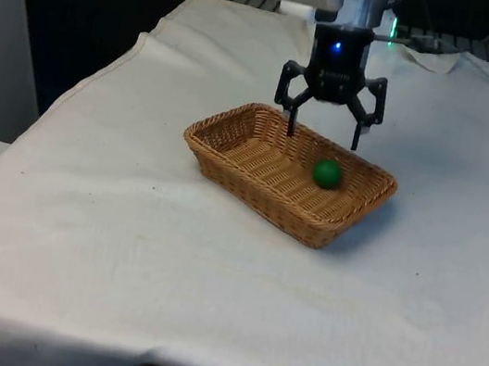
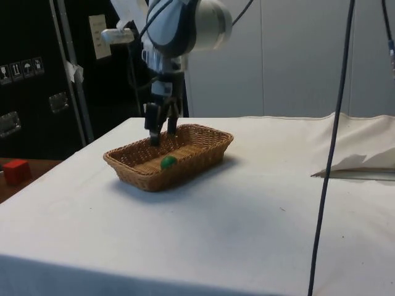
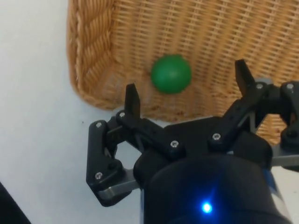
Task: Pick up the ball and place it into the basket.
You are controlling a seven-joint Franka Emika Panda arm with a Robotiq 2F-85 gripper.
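Risk from here is small, I think, but it is not zero: the green ball [image 1: 326,173] lies free on the woven floor of the basket [image 1: 236,121], toward the end at the front view's right, and nothing holds it, so a touch from a finger [image 3: 132,100] could roll it along the floor or push it against the low wall. The basket itself is light wicker standing loose on the white cloth [image 1: 121,247], and if the gripper [image 1: 324,126] leaves sideways instead of upward, a fingertip may catch the rim and drag or tip the whole basket, perhaps with the ball spilling out. A clean lift straight up would avoid both problems, in my judgement. The task looks almost done, because the ball is already inside. About the pose: the arm comes down from above and the gripper points straight at the table, hovering over the far part of the basket, its fingertips near the level of the rim. The jaws stand wide apart and hold nothing; in the wrist view the ball sits between and beyond the two fingers, not touching them.
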